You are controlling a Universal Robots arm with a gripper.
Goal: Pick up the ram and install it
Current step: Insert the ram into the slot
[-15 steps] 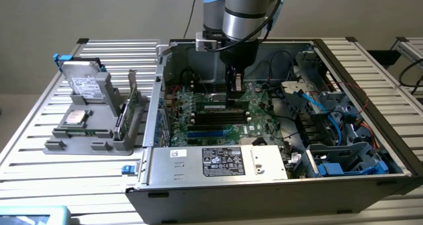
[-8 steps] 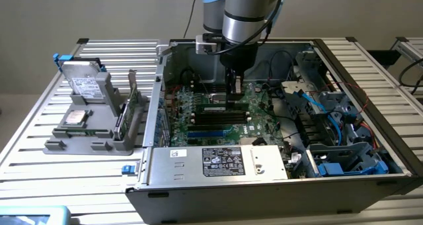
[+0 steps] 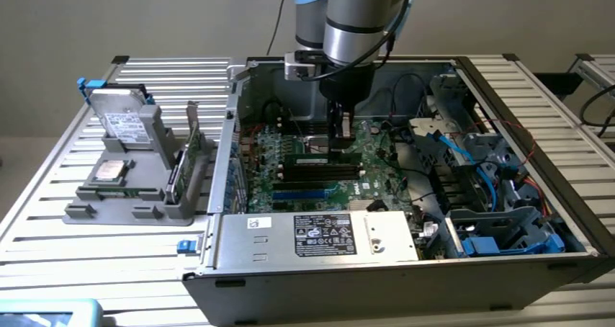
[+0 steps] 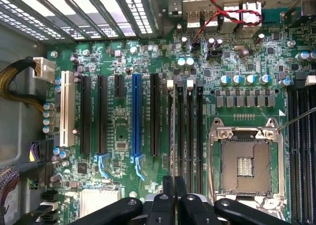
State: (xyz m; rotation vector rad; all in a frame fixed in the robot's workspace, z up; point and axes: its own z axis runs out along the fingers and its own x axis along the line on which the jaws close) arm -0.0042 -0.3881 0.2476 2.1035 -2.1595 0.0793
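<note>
- The ram (image 3: 322, 158) is a thin, narrow green circuit-board stick with a pale label on its face. It stands on edge inside the case, just over the long black memory slots (image 3: 317, 173).
- The open grey sheet-metal computer case (image 3: 384, 291) lies on its side. Inside is a glossy green motherboard (image 4: 118, 121) studded with small silver-topped capacitors.
- On the board are a long blue plastic slot (image 4: 137, 111), parallel black slots (image 4: 190, 131) with white end clips, and a square, bare-metal processor socket frame (image 4: 245, 160).
- A boxy silver power supply (image 3: 317, 233) with a printed label sits against the near wall of the case, and blue cables (image 3: 461, 154) loop at the exterior view's right.
- A ribbed table of bright aluminium slats (image 3: 154, 75) carries the case. At the exterior view's left it also holds a grey plastic holder (image 3: 125, 197) propping up a metal hard drive (image 3: 125, 122).
- Behind is a plain beige wall (image 3: 144, 17).
- The black gripper (image 3: 341, 148) (image 4: 174, 183) reaches straight down into the case. Its fingers are pressed nearly together and pinch the ram at the middle of its upper edge.
</note>
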